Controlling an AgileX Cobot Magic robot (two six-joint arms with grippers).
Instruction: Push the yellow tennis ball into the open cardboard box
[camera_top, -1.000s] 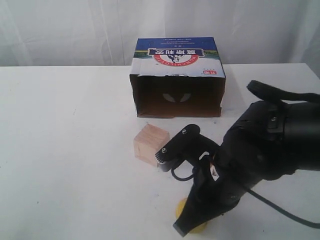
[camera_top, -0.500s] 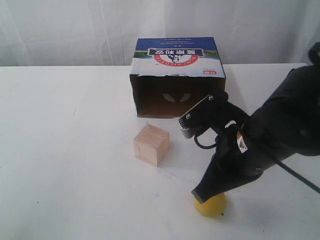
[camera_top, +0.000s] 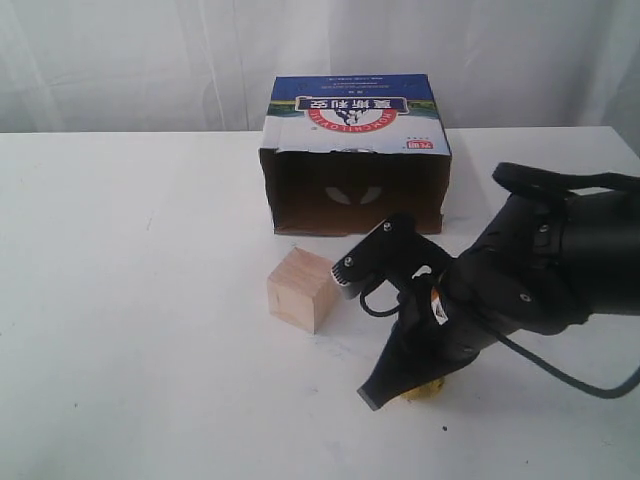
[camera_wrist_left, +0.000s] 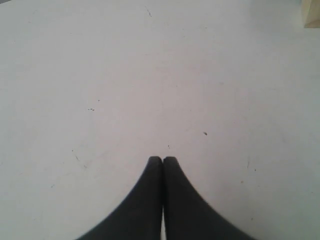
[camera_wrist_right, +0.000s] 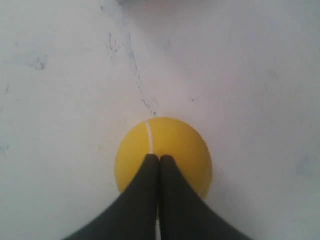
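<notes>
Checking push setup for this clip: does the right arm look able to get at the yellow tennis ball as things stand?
Likely yes. The right gripper, shut, sits right at the yellow tennis ball with nothing between them; the wooden cube lies off to the side. Actual contact cannot be told.

Open table (camera_top: 130, 330) fills the left half of the exterior frame — wide passage there. At centre, the wooden cube (camera_top: 302, 290) stands just below the left side of the open cardboard box (camera_top: 355, 130) mouth, apart from it. The mouth's right side is unblocked, though the right arm (camera_top: 530, 280) crowds the lower right.
</notes>
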